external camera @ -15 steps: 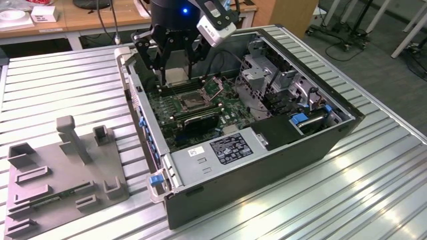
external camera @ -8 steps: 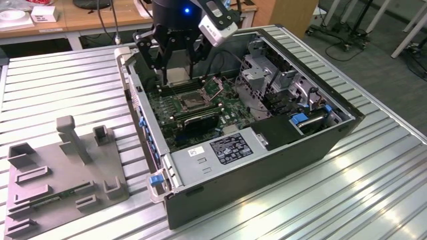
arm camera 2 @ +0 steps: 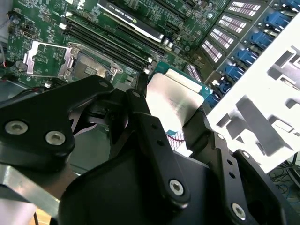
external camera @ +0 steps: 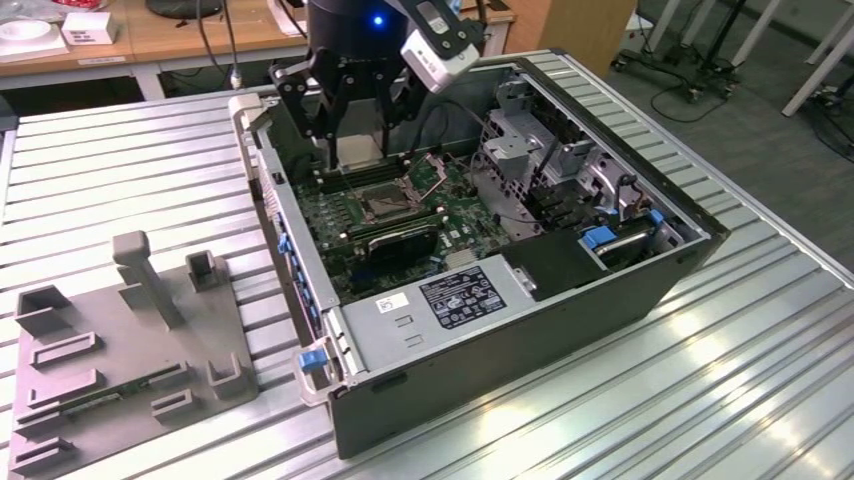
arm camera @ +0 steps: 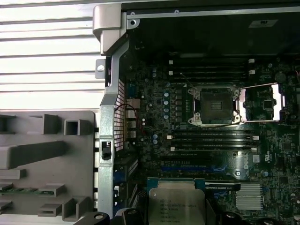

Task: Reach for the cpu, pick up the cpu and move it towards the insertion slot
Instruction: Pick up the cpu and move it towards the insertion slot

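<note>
My gripper (external camera: 358, 152) is shut on the cpu (external camera: 358, 150), a small flat silvery-beige square held by its edges above the far end of the green board inside the open computer case (external camera: 561, 300). In the second wrist view the cpu (arm camera 2: 176, 96) sits between two black fingers (arm camera 2: 140, 105) of the gripper (arm camera 2: 171, 110). The insertion slot (external camera: 378, 205) lies below and a little toward the near side, its metal frame swung open. In both wrist views the insertion slot (arm camera 2: 91, 65) (arm camera: 214, 105) shows a dark centre, apart from the cpu (arm camera: 176, 204).
The case stands on a slatted metal table (external camera: 120, 160). A grey fixture tray (external camera: 120, 360) with a green memory strip (external camera: 114, 395) lies at the exterior view's left. Black memory slots (arm camera: 211, 138) flank the socket. A drive cage (external camera: 534, 160) and power supply (external camera: 454, 295) crowd the case.
</note>
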`<state>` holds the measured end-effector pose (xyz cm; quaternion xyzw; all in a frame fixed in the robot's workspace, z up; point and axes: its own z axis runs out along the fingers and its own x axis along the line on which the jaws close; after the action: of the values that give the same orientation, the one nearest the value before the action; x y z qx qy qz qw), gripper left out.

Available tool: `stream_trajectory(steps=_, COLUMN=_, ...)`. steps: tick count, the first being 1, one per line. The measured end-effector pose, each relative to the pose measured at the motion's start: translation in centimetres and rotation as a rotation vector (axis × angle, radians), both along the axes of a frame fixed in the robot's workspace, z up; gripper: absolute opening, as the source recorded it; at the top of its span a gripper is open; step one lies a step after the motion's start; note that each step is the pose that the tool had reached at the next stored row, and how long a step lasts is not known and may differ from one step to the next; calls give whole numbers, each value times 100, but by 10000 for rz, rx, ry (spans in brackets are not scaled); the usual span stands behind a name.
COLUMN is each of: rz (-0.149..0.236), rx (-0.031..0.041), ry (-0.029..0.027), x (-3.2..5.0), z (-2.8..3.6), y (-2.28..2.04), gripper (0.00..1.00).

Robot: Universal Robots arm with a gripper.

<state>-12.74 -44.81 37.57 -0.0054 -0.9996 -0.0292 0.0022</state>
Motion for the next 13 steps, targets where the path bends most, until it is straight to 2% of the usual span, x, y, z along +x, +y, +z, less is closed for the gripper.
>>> stream_trajectory(steps=13, rz=-2, rx=0, ry=-1, x=44, z=0, y=0, gripper=55)
